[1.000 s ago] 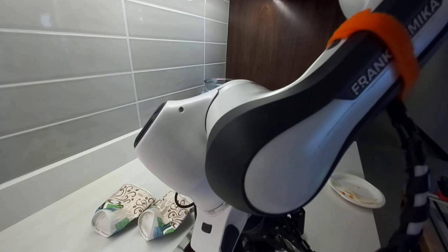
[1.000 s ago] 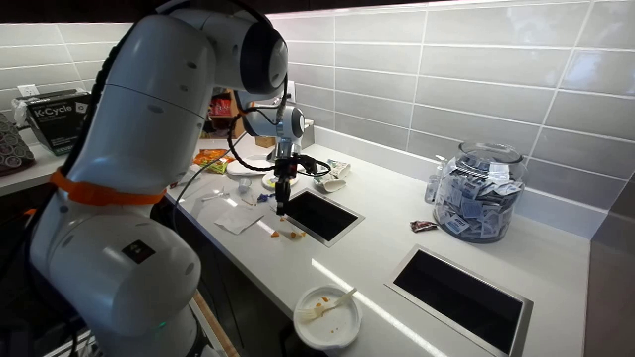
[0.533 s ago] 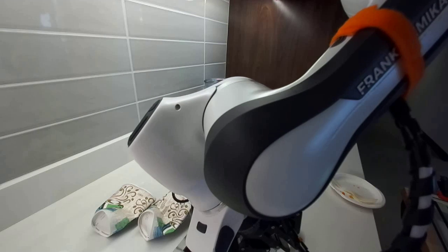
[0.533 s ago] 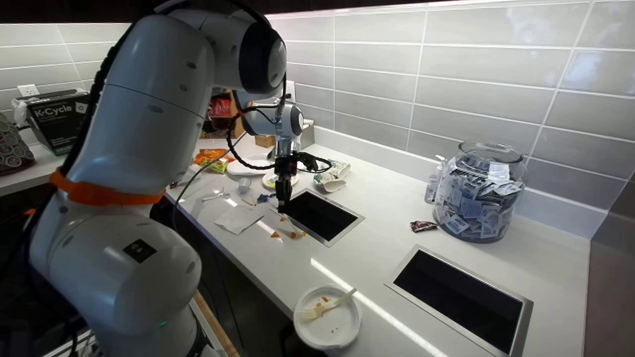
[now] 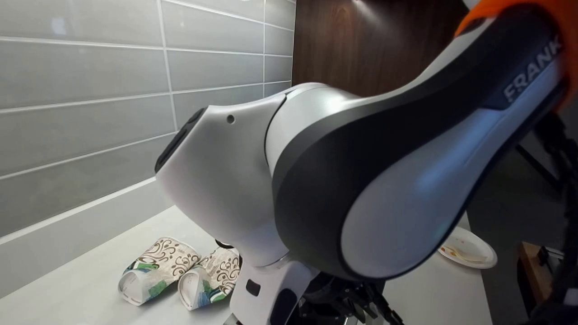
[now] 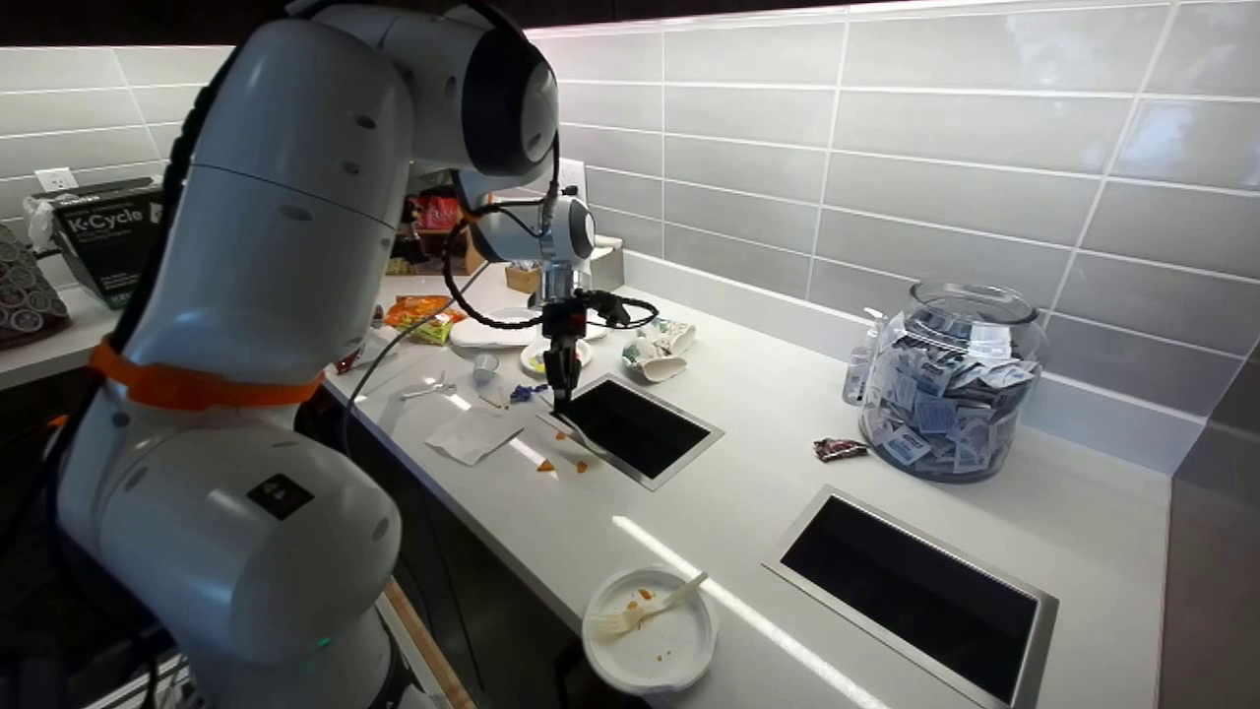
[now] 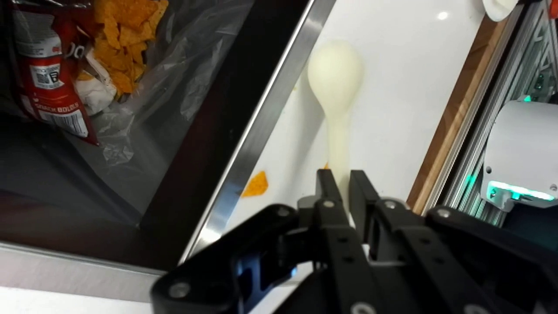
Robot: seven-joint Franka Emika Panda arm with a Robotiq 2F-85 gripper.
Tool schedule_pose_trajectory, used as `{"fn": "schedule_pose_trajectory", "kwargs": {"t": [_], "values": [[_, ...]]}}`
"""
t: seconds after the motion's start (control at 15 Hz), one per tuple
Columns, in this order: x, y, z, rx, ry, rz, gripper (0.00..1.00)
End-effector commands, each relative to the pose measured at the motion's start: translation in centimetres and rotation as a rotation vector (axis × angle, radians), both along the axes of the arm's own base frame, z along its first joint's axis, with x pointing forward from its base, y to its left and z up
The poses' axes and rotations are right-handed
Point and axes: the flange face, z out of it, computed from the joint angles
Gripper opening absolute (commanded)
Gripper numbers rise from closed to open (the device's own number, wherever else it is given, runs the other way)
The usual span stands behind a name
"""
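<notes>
My gripper (image 7: 341, 172) is shut on the handle of a cream plastic spoon (image 7: 336, 74) in the wrist view. The spoon's bowl points away from the fingers, and its shadow falls on the white counter below. In an exterior view, the gripper (image 6: 561, 402) points down above the near-left corner of a metal-rimmed opening (image 6: 687, 460), with the spoon (image 6: 583, 435) hanging from it. The opening's rim (image 7: 261, 126) runs beside the spoon in the wrist view. Orange chip pieces (image 7: 256, 185) lie on the counter near the fingers. In an exterior view the gripper (image 5: 352, 307) is mostly hidden.
Inside the opening lie a red snack bag (image 7: 54, 83) and orange chips (image 7: 126, 39). Paper cups (image 5: 158, 268) lie by the wall. A plate (image 6: 650, 675) holds a fork (image 6: 645, 615). A glass jar (image 6: 950, 394), a second opening (image 6: 1040, 630) and a napkin (image 6: 474, 433) are on the counter.
The gripper has risen a little with the spoon, and the arm has drawn up and back. The spoon now hangs closer to the opening's rim. The counter objects have not moved.
</notes>
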Motion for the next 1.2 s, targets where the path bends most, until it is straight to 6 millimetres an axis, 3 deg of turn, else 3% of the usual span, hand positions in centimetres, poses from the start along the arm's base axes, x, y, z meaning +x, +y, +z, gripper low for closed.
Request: {"fn": "schedule_pose_trajectory", "kwargs": {"t": [0.0, 0.27, 0.47, 1.13], "values": [[-0.7, -0.5, 0.9, -0.011, -0.012, -0.010, 0.03], [-2.0, -0.5, 2.6, -0.027, 0.030, -0.004, 0.03], [-3.5, -0.6, 2.6, -0.037, 0.108, 0.002, 0.03], [-4.8, -1.3, -0.7, 0.038, 0.209, 0.037, 0.03]]}}
